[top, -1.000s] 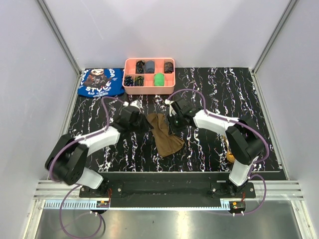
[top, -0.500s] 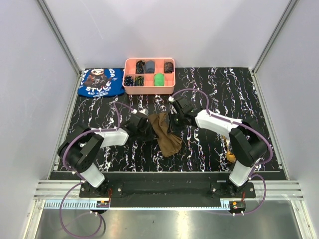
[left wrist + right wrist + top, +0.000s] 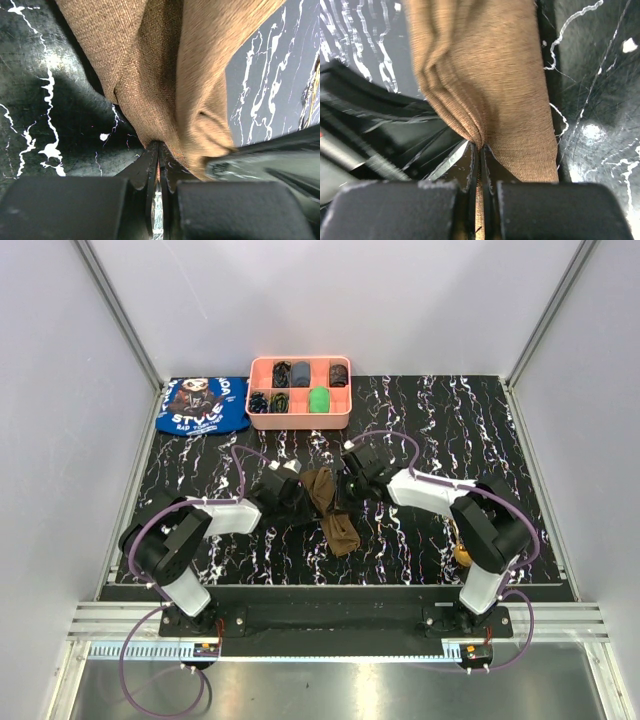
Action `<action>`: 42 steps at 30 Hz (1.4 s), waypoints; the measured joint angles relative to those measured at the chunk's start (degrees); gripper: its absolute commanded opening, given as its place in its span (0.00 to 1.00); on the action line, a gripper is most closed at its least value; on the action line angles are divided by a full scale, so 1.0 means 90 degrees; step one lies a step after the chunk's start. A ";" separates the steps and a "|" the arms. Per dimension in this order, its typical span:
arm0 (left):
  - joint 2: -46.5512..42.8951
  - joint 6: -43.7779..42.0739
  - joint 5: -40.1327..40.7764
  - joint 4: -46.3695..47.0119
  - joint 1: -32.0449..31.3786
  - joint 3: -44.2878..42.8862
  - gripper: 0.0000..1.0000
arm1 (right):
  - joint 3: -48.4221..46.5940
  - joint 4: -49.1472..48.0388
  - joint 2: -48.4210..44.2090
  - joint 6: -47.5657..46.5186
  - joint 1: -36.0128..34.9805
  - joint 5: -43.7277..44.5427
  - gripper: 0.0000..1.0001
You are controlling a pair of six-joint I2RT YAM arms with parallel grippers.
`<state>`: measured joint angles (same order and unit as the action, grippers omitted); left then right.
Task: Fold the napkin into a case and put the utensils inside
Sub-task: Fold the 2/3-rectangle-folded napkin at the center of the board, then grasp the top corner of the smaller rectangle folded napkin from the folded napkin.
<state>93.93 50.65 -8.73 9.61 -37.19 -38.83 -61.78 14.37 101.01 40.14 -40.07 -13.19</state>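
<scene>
Napkin bunched; pink tray holds small items.

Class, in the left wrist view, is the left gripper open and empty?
No, the left gripper is shut on a pinched fold of the napkin.

The white-and-black left arm stands at 7 o'clock in the overhead view. Its elbow is folded low and its forearm extends toward 2 o'clock. The black two-finger left gripper has its jaws pressed together on a fold of the olive-brown woven cloth napkin. The matching right arm stands at 5 o'clock, with its elbow raised and its forearm extending toward 10 o'clock. The black two-finger right gripper is likewise clamped on the cloth. The two grippers face each other, near but apart.
</scene>
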 measured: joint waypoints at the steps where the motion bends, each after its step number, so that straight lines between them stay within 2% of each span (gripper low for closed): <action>1: 0.0000 0.0000 0.0000 -0.0002 0.0000 0.0000 0.07 | 0.0095 -0.0117 0.0032 0.0083 -0.0007 0.0002 0.00; 2: 0.0000 0.0000 0.0000 -0.0005 0.0000 0.0000 0.08 | 0.0189 -0.0226 0.0063 0.0138 -0.0007 0.0002 0.01; 5: -0.0010 -0.0015 0.0002 -0.0029 0.0000 0.0000 0.14 | 0.0398 -0.0525 0.0165 0.0214 -0.0007 0.0000 0.11; 9: -0.0187 -0.0095 0.0039 -0.0345 0.0015 -0.0002 0.25 | 0.0600 -0.0860 0.0194 0.0206 -0.0007 -0.0039 0.22; 10: -0.0287 -0.0124 0.0061 -0.0486 0.0024 -0.0002 0.32 | 0.0639 -0.0920 0.0194 0.0194 -0.0007 -0.0051 0.30; 13: -0.0738 -0.0236 0.0158 -0.0920 0.0075 -0.0002 0.39 | 0.0736 -0.1030 0.0155 0.0177 -0.0007 -0.0141 0.39; 16: -0.1222 -0.0413 0.0321 -0.1248 0.0153 -0.0092 0.38 | 0.0789 -0.1047 -0.0007 0.0117 -0.0012 -0.0202 0.49; 17: -0.1277 -0.0459 0.0355 -0.1290 0.0185 -0.0158 0.38 | 0.0789 -0.1049 -0.0063 0.0075 -0.0012 -0.0231 0.55; 21: -0.1256 -0.0627 0.0452 -0.1467 0.0398 -0.0583 0.35 | 0.0750 -0.1047 -0.0226 -0.0163 -0.0012 -0.0328 0.62; 27: -0.1214 -0.0651 0.0503 -0.1564 0.0792 -0.0731 0.34 | 0.0039 -0.0804 -0.0185 -0.0639 0.0039 -0.0347 0.73; 36: -0.1200 -0.0680 0.0495 -0.1588 0.1008 -0.0729 0.34 | -0.0814 -0.0848 0.0593 -0.0996 0.0500 -0.0386 0.72; 40: -0.1200 -0.0695 0.0493 -0.1588 0.1037 -0.0726 0.33 | -0.0947 -0.0848 0.0862 -0.1047 0.0525 -0.0408 0.64; 42: -0.1200 -0.0695 0.0493 -0.1588 0.1059 -0.0724 0.33 | -0.0996 -0.0843 0.0884 -0.1049 0.0527 -0.0432 0.63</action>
<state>83.13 44.40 -4.29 -4.69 -27.66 -45.34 -70.74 6.79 108.97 30.70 -35.33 -17.08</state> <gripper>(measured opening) 0.336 0.658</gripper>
